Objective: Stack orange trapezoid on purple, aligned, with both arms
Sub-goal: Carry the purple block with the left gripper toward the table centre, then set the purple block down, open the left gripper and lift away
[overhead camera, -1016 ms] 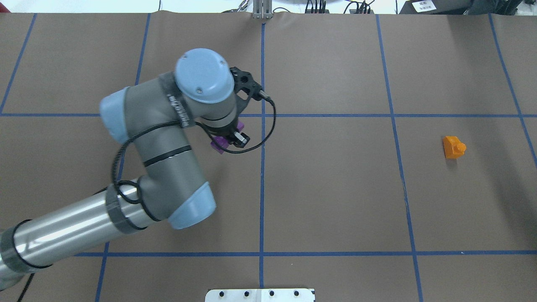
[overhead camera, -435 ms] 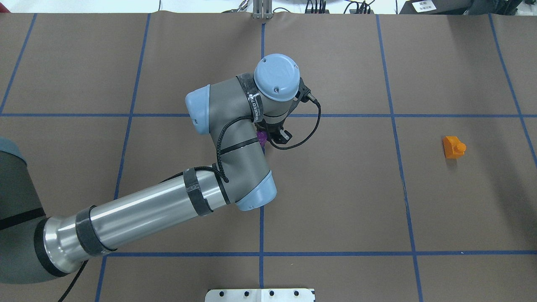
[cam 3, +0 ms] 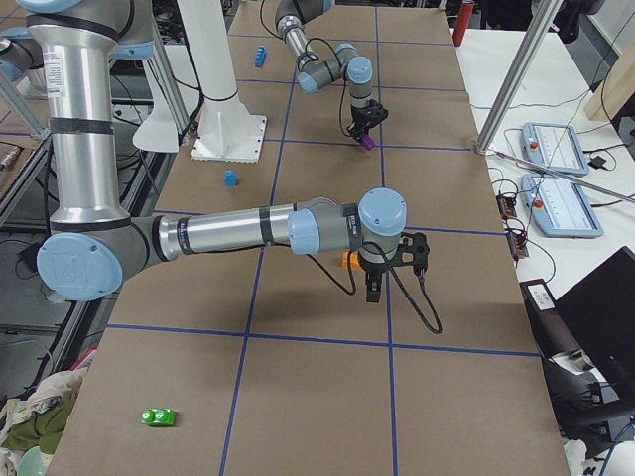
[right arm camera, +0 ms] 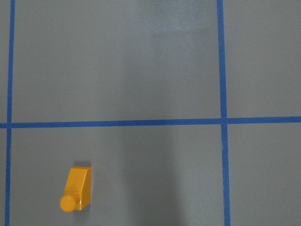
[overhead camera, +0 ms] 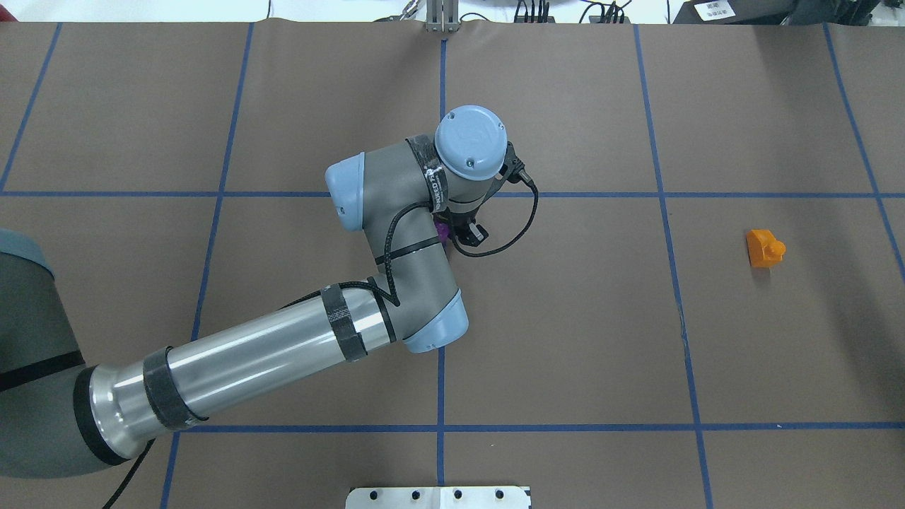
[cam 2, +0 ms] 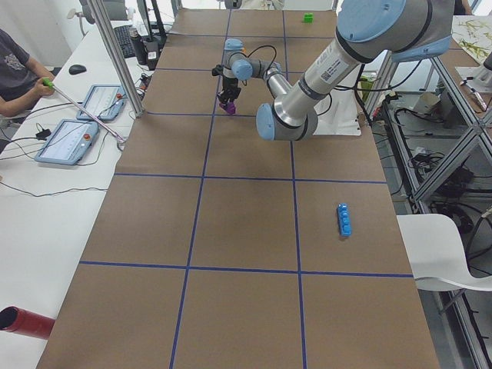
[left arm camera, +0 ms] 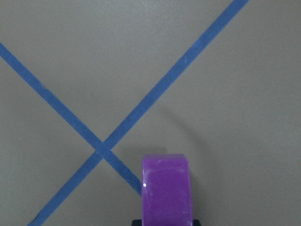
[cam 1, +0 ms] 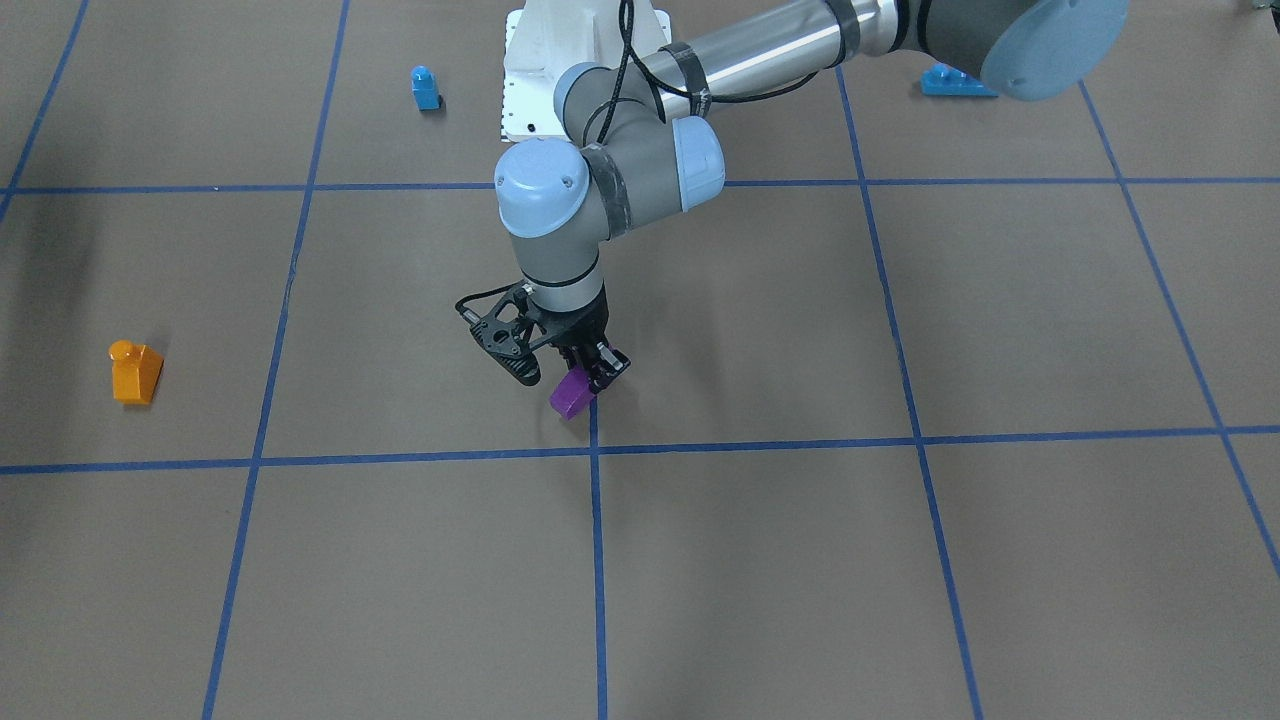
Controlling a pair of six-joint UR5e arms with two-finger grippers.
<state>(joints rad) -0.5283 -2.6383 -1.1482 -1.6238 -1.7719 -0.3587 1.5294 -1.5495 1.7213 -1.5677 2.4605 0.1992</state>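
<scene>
My left gripper is shut on the purple block and holds it low over the brown table, just by a blue tape crossing near the middle. The block also shows in the overhead view, mostly hidden under the wrist, and at the bottom of the left wrist view. The orange trapezoid lies on its side, alone, far out on my right side; it also shows in the front view and in the right wrist view. My right gripper shows only in the right side view, raised near the orange block; I cannot tell whether it is open or shut.
One blue block lies near the white base mount. A blue brick lies toward the table's left end. A green piece lies near the right end. Blue tape lines grid the table.
My left arm has carried the purple block to the right, from left of the centre tape line to the line itself. In the last half second it shifted only slightly. The orange block has not moved.
</scene>
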